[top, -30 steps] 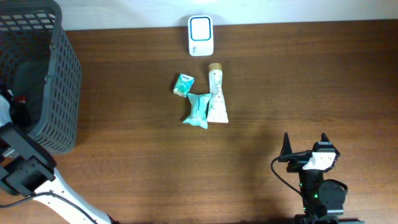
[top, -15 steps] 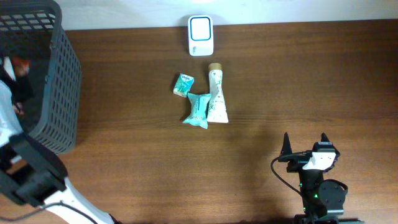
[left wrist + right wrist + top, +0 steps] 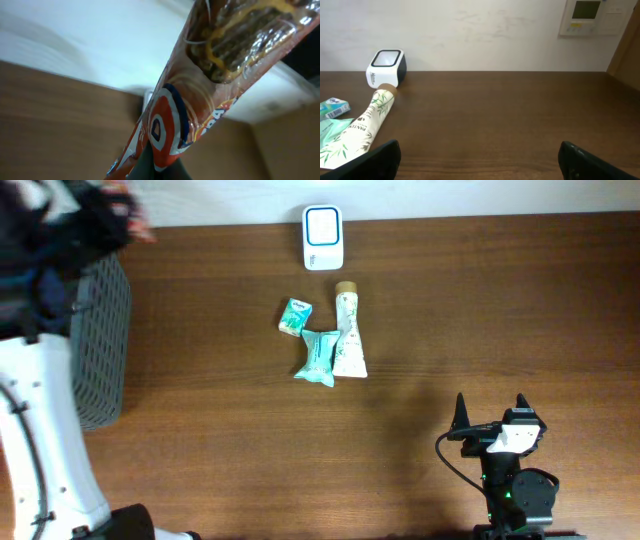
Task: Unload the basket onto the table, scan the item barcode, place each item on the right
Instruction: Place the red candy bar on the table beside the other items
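Left end effector (image 3: 159,167) pinches an orange snack packet (image 3: 200,100), now lifted above the basket (image 3: 105,330) at the back-left corner of the worktop (image 3: 200,440); earlier it was inside. Right end effector (image 3: 490,405) stays spread near the front edge.

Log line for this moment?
left claw shut on orange plastic snack packet | right claw open, empty | packet not yet at white box scanner

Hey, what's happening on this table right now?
The left gripper is shut on an orange snack packet, holding it in the air over the dark basket on the left. The white scanner sits at the far edge, with a tube and two teal packs in front of it. The right gripper rests open, holding nothing.
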Available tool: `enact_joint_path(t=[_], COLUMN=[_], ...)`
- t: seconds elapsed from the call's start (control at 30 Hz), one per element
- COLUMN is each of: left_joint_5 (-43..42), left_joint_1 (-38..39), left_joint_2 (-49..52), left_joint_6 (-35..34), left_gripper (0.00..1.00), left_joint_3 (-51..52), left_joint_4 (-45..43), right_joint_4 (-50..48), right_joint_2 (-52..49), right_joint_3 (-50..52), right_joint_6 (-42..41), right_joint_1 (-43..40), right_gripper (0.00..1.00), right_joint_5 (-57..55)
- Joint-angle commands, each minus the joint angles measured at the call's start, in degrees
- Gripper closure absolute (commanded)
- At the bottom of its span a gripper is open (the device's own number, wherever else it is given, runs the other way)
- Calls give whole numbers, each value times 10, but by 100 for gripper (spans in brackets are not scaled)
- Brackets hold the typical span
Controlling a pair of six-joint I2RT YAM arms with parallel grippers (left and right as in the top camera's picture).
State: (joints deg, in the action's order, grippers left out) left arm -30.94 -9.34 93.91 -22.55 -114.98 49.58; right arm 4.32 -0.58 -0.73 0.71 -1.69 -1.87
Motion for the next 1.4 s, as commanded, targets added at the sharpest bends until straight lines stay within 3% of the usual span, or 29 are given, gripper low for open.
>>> enact_joint_path(t=[0.0,0.1,0.23,0.33,0.5,0.6,0.67,0.7,0.73,0.87,1.03,1.13,1.17,1.33,1.37], left_joint_5=[83,224,309,303,303,312,312,312,311,297,305,386,420,403,361], left_joint_1=[102,180,227,238,266,270,271,271,272,263,252,246,236,185,172], left_joint_2=[34,83,178,263,363,403,412,412,411,410,409,409,408,406,405], left_joint_6=[-14,-19,-131,-189,-193,-193,-192,-192,-192,-136,-86,-86,-71,-60,-27], left_gripper=[100,100,100,100,100,95,85,74,55,50,45,30,4,1,1], left_joint_3=[6,6,6,6,6,6,6,6,5,-72,-327,-469,-497,-502,-502], left_joint_4=[38,85,141,178,195,193,196,197,198,242,393,463,471,471,471], right_joint_4=[3,3,3,3,3,3,3,3,3,3,3,3,3,3,3], right_joint_2=[4,4,4,4,4,4,4,4,4,4,4,4,4,4,4], right_joint_3=[4,4,4,4,4,4,4,4,4,4,4,4,4,4,4], right_joint_6=[3,3,3,3,3,3,3,3,3,3,3,3,3,3,3], right_joint_1=[-2,-2,-2,-2,-2,-2,-2,-2,-2,-2,-2,-2,-2,-2,-2], right_gripper=[1,1,1,1,1,1,1,1,1,1,1,1,1,1,1], right_joint_5=[1,1,1,1,1,1,1,1,1,1,1,1,1,1,1])
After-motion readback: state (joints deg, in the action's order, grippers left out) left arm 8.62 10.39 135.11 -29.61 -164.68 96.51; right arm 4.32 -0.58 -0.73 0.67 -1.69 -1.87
